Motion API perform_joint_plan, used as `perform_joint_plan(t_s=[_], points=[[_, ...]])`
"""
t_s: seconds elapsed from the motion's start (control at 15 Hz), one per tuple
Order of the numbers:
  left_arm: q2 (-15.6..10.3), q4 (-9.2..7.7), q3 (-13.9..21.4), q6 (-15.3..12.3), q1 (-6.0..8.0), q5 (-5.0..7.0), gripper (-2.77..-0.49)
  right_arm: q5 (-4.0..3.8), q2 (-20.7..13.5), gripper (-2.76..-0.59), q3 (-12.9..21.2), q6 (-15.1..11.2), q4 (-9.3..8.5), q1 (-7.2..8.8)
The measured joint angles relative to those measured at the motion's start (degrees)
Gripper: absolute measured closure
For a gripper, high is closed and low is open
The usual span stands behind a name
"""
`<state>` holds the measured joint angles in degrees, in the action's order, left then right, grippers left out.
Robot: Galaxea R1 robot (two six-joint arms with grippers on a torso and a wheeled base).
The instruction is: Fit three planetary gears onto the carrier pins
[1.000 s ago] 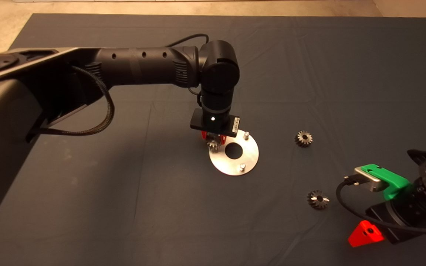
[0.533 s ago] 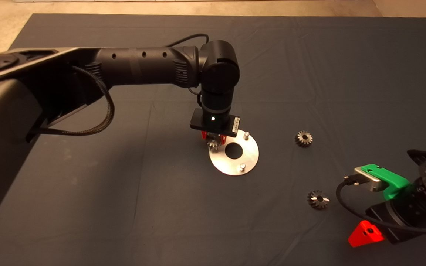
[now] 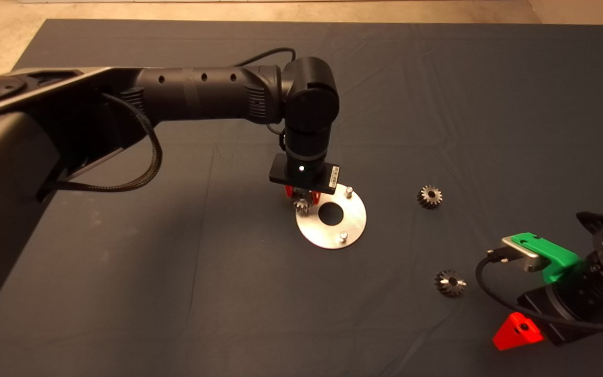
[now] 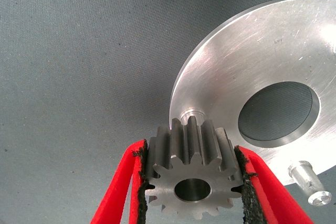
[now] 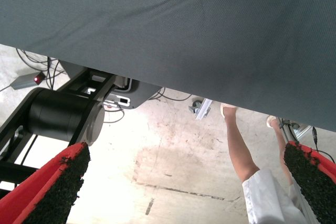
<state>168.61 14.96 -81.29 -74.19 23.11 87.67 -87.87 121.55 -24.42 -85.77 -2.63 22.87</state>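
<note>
Left gripper (image 4: 191,182) is clamped on a gear (image 4: 191,169) w/ bore upright, sitting at the disc (image 3: 354,220) edge; the pin (image 4: 190,116) shows just beyond the gear, so bore isn't over it yet, I'd judge. Gear: small, grey steel, straight teeth. Two other gears (image 3: 429,196) (image 3: 449,283) lie on the mat, nearer the right gripper (image 5: 173,182), parked w/ fingers spread.

A: Your left gripper (image 3: 301,197) — where is it?
B: At the disc's (image 3: 344,224) left edge, a gear (image 3: 301,206) under its fingers. Two pins (image 3: 349,191) stand bare.
A: Other gears?
B: Two on the mat (image 3: 123,262), right of the disc. Your right gripper (image 3: 521,330) sits lower right.
</note>
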Motion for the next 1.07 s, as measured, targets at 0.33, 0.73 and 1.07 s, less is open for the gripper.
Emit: perform_joint_plan(t_s=[0.33,0.73,1.07], points=[[0.00,0.03,-0.11,0.00,0.15,-0.20,-0.91,0.00,0.01,-2.75,0.00,0.00,0.00,0.00],[0.00,0.09,-0.13,0.00,0.26,-0.24,-0.91,0.02,0.02,-2.75,0.00,0.00,0.00,0.00],[0.00,0.13,-0.11,-0.04,0.09,-0.24,-0.91,0.02,0.02,-2.75,0.00,0.00,-0.01,0.00]])
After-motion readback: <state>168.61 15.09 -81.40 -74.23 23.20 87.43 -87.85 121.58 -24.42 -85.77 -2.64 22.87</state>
